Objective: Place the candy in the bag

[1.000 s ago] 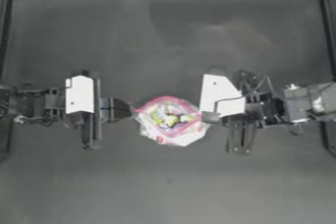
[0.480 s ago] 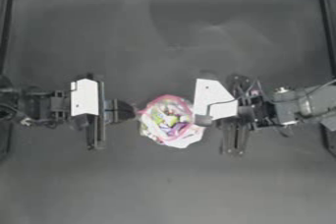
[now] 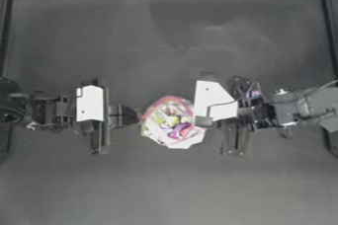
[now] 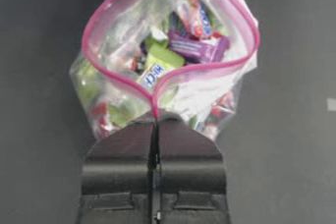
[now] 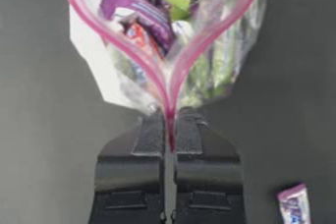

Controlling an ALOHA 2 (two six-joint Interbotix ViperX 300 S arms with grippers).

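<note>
There is one bag point(image 3: 170, 126) in the middle of the dark table point(image 3: 165, 36). It is clear plastic with a pink strip around its mouth. The mouth is pulled open, and many bright sweets show inside: green, purple, red and white ones. They are too mixed up to count.

Two grippers hold the bag, one at each end of the mouth. The left gripper point(image 4: 155, 120) comes from the left side. Its two jaws are pressed together on the pink strip, and the strip makes a pointed corner where they pinch it. The right gripper point(image 5: 171, 115) comes from the right side. Its two jaws are also closed tight on the pink strip at the other end.

In the top view the bag sits right between the two arms, touching both grippers.

One candy point(image 5: 294, 207) lies on the table, outside the bag. It is small, with a white wrapper and purple and blue print. It shows only in the right wrist view, down beside the right gripper and well apart from the bag. In the top view it may be hidden under the right arm, so its exact spot is hard to tell.
</note>
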